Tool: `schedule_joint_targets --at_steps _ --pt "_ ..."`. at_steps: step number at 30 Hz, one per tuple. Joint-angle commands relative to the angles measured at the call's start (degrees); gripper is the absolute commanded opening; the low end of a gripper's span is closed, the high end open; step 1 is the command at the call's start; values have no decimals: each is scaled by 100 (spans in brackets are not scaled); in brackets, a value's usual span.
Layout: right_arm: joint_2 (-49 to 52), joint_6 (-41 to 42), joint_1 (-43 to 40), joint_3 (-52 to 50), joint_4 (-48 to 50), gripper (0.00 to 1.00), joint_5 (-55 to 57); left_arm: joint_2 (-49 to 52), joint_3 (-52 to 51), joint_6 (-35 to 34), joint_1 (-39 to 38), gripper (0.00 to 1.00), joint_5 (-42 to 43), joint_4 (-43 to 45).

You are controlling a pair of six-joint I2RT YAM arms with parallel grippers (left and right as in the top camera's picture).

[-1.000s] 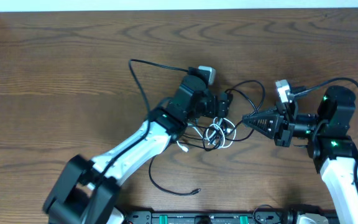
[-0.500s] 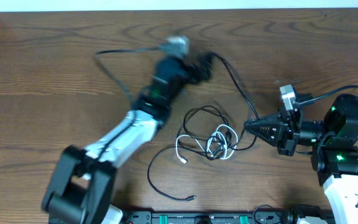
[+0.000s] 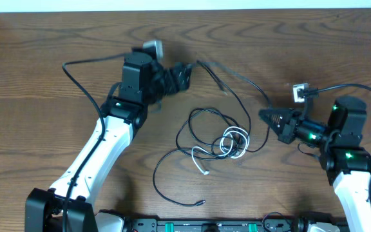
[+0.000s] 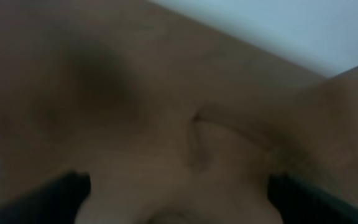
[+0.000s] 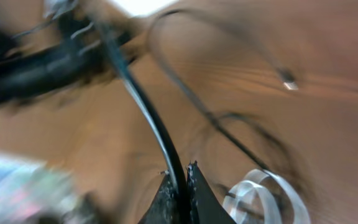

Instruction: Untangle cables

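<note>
Cables (image 3: 219,143): 1 white, maybe 3 black | left fingers (image 3: 181,76) wide, empty | right fingers (image 5: 190,190) clamp black cable (image 5: 146,117)

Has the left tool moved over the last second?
Yes. The left tool pulled back from the cable tangle, toward the far edge of the table and the picture's left.

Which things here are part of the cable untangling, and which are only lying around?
Part of the job:
- black cables, one held in the shut right tool
- white cable, coiled among them
- left tool, open

Not part of the job:
- wooden table
- thick wire on the left arm
</note>
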Motion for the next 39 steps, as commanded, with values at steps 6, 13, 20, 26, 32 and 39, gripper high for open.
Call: schedule_joint_targets --at_steps 6,13,20,26,32,39 --pt "398 511 37 -17 -1196 48 4033 37 37 175 297 98 -509 -2164" --pt "310 -15 37 -15 -2022 99 3230 37 37 153 275 98 162 -2468" --pt "350 -1119 179 -63 -2131 93 1001 39 35 151 273 98 1252 -2476" --pt "837 -715 811 -570 -1027 81 1412 39 13 20 273 98 1255 -2546" --pt "1532 -184 1060 -802 -26 69 1412 39 2 20 275 98 1255 -2647" --pt "2190 -37 1366 -802 297 33 1408 39 2 20 275 98 1255 -2658"
